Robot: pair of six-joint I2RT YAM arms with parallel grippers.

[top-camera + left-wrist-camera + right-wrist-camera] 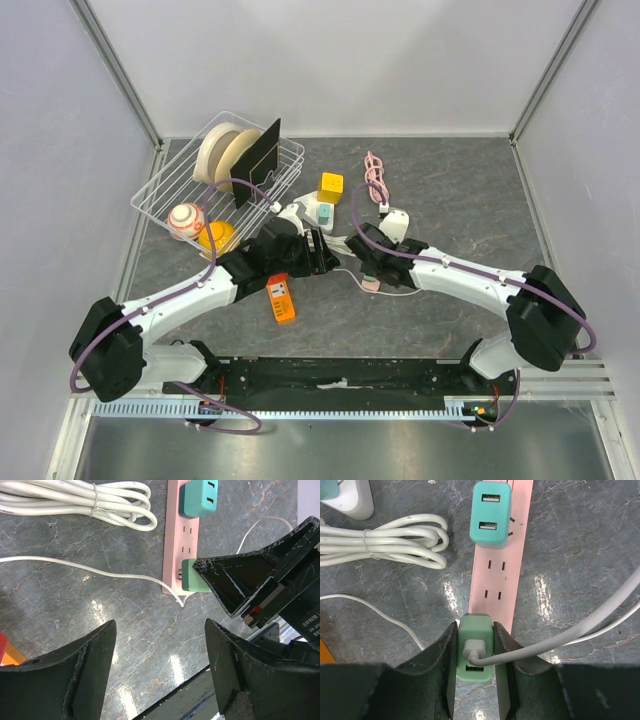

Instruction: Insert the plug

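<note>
Top view: my two arms were close together mid-counter (460,200), over the pink power strip (370,285).
Left wrist: my left fingers (85,660) stood wide apart, holding nothing, above the counter.
Right wrist: my right fingers (442,655) were clamped on the green plug (475,672), at the strip's end socket.

We see bright, even overhead light with soft shadows; white glare patches sit on the tabletop (542,592) just beyond the right gripper (475,635).
</note>
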